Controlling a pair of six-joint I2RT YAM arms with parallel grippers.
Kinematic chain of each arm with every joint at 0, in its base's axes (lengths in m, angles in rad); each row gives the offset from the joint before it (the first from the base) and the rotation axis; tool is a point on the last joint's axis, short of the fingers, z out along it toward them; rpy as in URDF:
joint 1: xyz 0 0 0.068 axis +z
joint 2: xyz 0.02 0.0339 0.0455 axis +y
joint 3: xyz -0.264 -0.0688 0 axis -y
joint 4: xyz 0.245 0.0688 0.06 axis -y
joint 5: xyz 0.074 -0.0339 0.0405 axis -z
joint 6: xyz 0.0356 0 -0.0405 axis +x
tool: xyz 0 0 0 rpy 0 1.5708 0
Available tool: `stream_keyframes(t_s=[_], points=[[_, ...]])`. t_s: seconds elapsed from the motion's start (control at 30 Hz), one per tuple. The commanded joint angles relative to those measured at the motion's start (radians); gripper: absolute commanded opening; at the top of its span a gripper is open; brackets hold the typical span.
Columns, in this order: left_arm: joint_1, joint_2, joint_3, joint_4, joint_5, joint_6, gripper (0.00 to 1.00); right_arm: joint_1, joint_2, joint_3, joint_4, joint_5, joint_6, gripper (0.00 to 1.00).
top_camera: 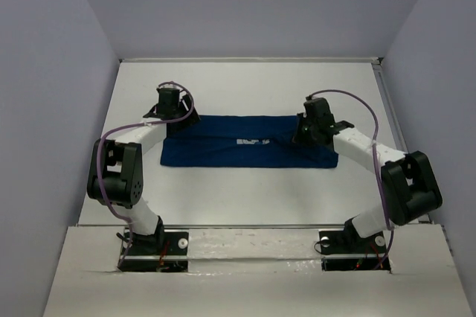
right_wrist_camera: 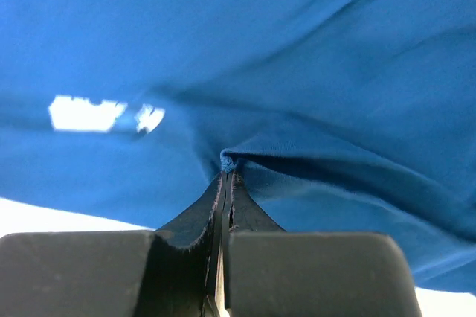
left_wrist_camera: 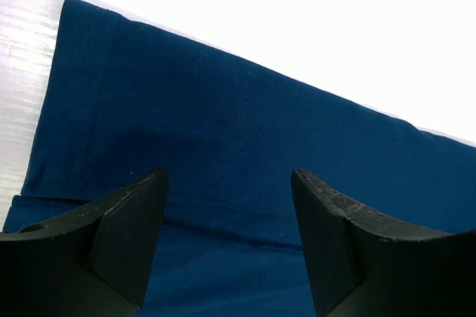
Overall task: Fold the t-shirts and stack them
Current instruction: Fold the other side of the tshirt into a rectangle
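A dark royal-blue t-shirt (top_camera: 238, 149) lies folded into a long flat band across the middle of the table, its small white chest print (top_camera: 251, 141) facing up. My left gripper (top_camera: 168, 112) hangs open over the band's far left corner; in the left wrist view its fingers (left_wrist_camera: 134, 228) straddle flat blue cloth (left_wrist_camera: 245, 138) without holding it. My right gripper (top_camera: 306, 132) is at the band's right end, shut on a pinched-up fold of the t-shirt (right_wrist_camera: 245, 155), with the print (right_wrist_camera: 85, 112) to the left of the jaws.
Pale walls close in the white table (top_camera: 245, 79) on three sides. A raised rail (top_camera: 387, 101) runs along the right edge. Both arm bases (top_camera: 149, 246) sit on the shiny near ledge.
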Motion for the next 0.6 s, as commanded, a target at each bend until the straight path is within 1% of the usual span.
stream_keyframes(t_s=[0.0,0.07,0.1,0.17,0.2,0.3,0.37,0.43,0.47,0.5,0.53,0.57], points=[[-0.003,-0.047,0.012,0.012,0.004,0.009,0.67,0.107,-0.086,-0.052,-0.059,0.01,0.084,0.04],[-0.003,-0.043,0.016,0.015,0.009,0.006,0.67,0.139,-0.1,-0.075,-0.072,0.0,0.118,0.09],[-0.003,-0.043,0.023,0.015,0.013,0.003,0.67,0.165,-0.106,-0.082,-0.077,-0.005,0.131,0.14],[-0.003,-0.04,0.029,0.015,0.016,0.001,0.67,0.175,-0.123,-0.089,-0.088,-0.028,0.155,0.23],[-0.003,-0.038,0.035,0.011,0.018,0.003,0.67,0.187,-0.131,-0.088,-0.102,-0.042,0.155,0.35],[-0.003,-0.041,0.043,0.004,0.016,0.013,0.67,0.187,-0.149,-0.051,-0.166,-0.024,0.117,0.51],[-0.003,-0.046,0.041,0.001,0.012,0.019,0.67,0.187,-0.171,-0.02,-0.201,0.004,0.083,0.53],[-0.003,-0.051,0.036,0.0,0.004,0.027,0.67,0.187,-0.182,0.044,-0.258,0.055,0.053,0.51],[-0.003,-0.052,0.035,-0.002,0.003,0.029,0.67,0.151,-0.194,0.062,-0.266,0.058,0.022,0.45],[-0.003,-0.052,0.036,-0.002,0.004,0.03,0.67,0.123,-0.198,0.087,-0.264,0.053,0.008,0.41],[-0.003,-0.051,0.038,-0.003,0.004,0.033,0.67,0.091,-0.203,0.095,-0.254,0.044,-0.003,0.34],[-0.003,-0.046,0.039,-0.005,0.004,0.035,0.67,-0.002,-0.205,0.096,-0.235,0.002,-0.026,0.28]])
